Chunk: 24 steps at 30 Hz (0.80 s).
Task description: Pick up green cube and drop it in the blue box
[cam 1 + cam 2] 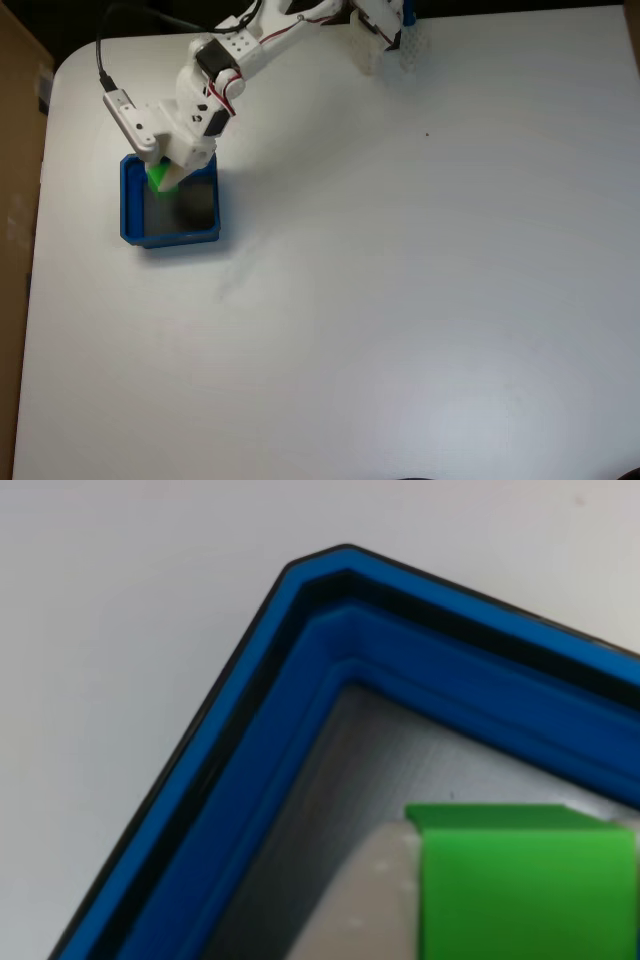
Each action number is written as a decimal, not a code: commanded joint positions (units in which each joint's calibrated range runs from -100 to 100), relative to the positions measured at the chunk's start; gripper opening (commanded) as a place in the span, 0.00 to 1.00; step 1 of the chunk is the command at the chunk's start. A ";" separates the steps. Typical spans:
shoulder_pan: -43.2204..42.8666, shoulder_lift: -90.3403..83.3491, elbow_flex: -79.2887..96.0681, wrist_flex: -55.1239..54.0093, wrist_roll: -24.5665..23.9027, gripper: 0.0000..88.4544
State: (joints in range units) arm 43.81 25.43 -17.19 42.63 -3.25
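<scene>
the white bench (400, 300) is smooth and matte, with a rounded corner at the upper left of the fixed view and a brown cardboard-like surface (15, 150) beyond its left edge. the arm (215, 85) is glossy white plastic in blocky segments, with red and black wires along it and a black cable looping off its upper left. it reaches down from the top edge to the box (128, 205), a shallow square tray of hard blue plastic with low, thick walls and a dull grey floor. the claw (165, 180) sits over the upper left part of the box and is clenched on the cube (158, 178), a small bright green block with flat, plain faces. the cube is within the box's outline, near its upper left corner; whether it touches the floor cannot be told. a dark shadow lies on the floor just right of it. in the other view the box (300, 730) shows a stepped, ridged rim with a black seam and a bevelled corner, and the cube (520, 890) shows sharp straight edges with a pale, rounded finger (375, 900) pressed against its left face, above the faintly streaked grey floor.
</scene>
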 commanded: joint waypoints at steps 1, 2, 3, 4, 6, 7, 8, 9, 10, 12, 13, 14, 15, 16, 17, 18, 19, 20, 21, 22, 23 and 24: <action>-0.32 0.27 -3.05 -2.71 -0.15 0.02; -0.32 0.44 -2.96 -2.71 -0.15 0.02; -0.39 0.52 -2.96 -2.71 -0.15 0.02; -0.39 0.52 -2.96 -2.71 -0.15 0.02; -0.39 0.52 -2.77 -2.71 -0.20 0.02; -0.39 0.52 -2.77 -2.71 -0.20 0.02; -0.39 0.52 -2.77 -2.71 -0.20 0.02; -0.39 0.52 -2.77 -2.71 -0.20 0.02; -0.39 0.52 -2.68 -2.71 -0.20 0.02; -0.39 0.52 -2.68 -2.71 -0.20 0.02; -0.39 0.52 -2.68 -2.62 -0.20 0.02; -0.39 0.52 -2.68 -2.62 -0.20 0.02; -0.39 0.44 -2.68 -2.62 -0.20 0.02; -0.39 0.44 -2.68 -2.62 -0.20 0.02; -0.39 0.44 -2.68 -2.54 -0.20 0.02; -0.39 0.44 -2.68 -2.54 -0.20 0.02; -0.39 0.44 -2.68 -2.54 -0.20 0.02; -0.39 0.44 -2.68 -2.46 -0.20 0.02; -0.39 0.44 -2.68 -2.38 -0.20 0.02; -0.39 0.44 -2.68 -2.38 -0.20 0.03; -0.39 0.44 -2.68 -2.30 -0.20 0.05; -0.39 0.44 -2.68 -2.30 -0.20 0.07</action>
State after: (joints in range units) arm 43.81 27.01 -17.19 41.48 -3.25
